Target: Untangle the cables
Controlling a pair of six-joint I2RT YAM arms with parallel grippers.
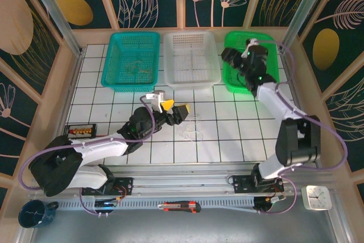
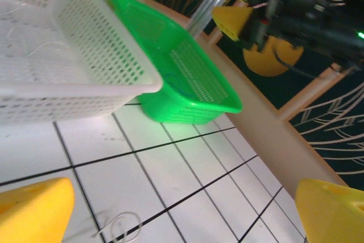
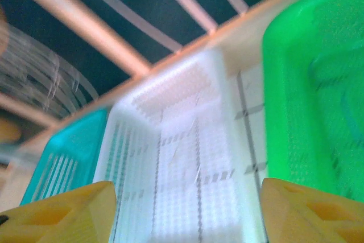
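A whitish cable [image 1: 193,131] lies in loose loops on the white tiles at mid-table. One of its loops [image 2: 121,225] shows low in the left wrist view. My left gripper [image 1: 177,108] hovers just left of it, open, with nothing between its yellow fingers [image 2: 35,211]. A thin dark cable [image 1: 134,66] rests in the teal basket [image 1: 111,77]. A bluish cable [image 3: 344,103] lies in the green basket [image 1: 272,61]. My right gripper [image 1: 234,64] hangs over that basket's left side, open and empty, its yellow fingertips [image 3: 311,211] wide apart.
A white basket [image 1: 190,81] stands between the teal and green ones at the back. A black box [image 1: 79,131] sits at the left edge. A dark mug [image 1: 34,213], a utility knife [image 1: 179,206] and a small clock [image 1: 315,197] lie along the near rail.
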